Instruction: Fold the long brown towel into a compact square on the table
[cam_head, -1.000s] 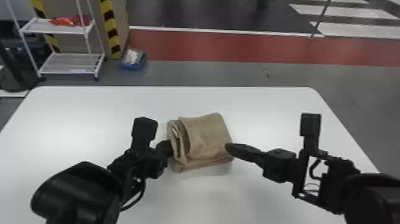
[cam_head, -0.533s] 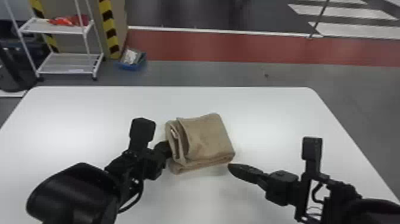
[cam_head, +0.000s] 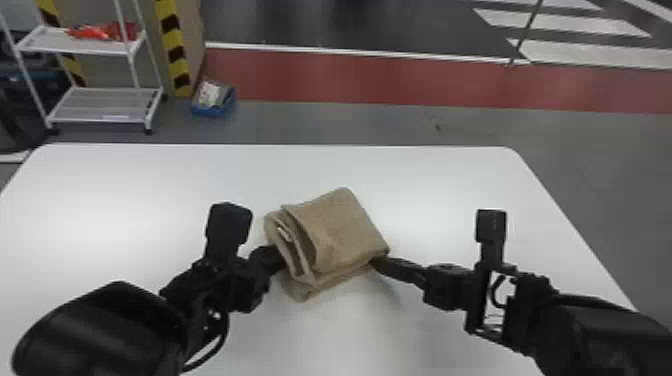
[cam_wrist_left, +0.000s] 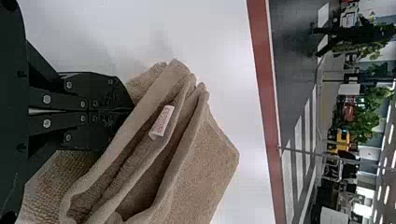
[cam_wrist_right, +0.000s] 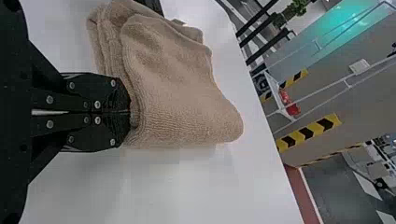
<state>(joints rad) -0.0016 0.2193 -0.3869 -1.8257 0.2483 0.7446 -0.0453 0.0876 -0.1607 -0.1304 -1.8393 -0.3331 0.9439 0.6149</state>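
Observation:
The brown towel (cam_head: 340, 230) lies folded into a thick, compact bundle at the middle of the white table (cam_head: 150, 190), turned at an angle. At its left side is my left gripper (cam_head: 278, 257), fingertips against the layered edge. My right gripper (cam_head: 376, 263) meets the towel's right front corner. In the left wrist view, my left gripper (cam_wrist_left: 131, 110) has its fingers together, tips against the towel (cam_wrist_left: 201, 163); a white tag (cam_wrist_left: 162, 122) shows between loose layers. In the right wrist view, my right gripper (cam_wrist_right: 129, 112) is shut, its tips pressed to the rounded folded side of the towel (cam_wrist_right: 187, 102).
Beyond the table's far edge (cam_head: 280, 145) stand a white wire shelf (cam_head: 105, 105) and a blue bin (cam_head: 213, 102) on the floor. Both arms reach over the table's near part, one on each side of the towel.
My right gripper has moved forward and left to touch the towel's corner. The towel has turned slightly counterclockwise. The left gripper has shifted only a little.

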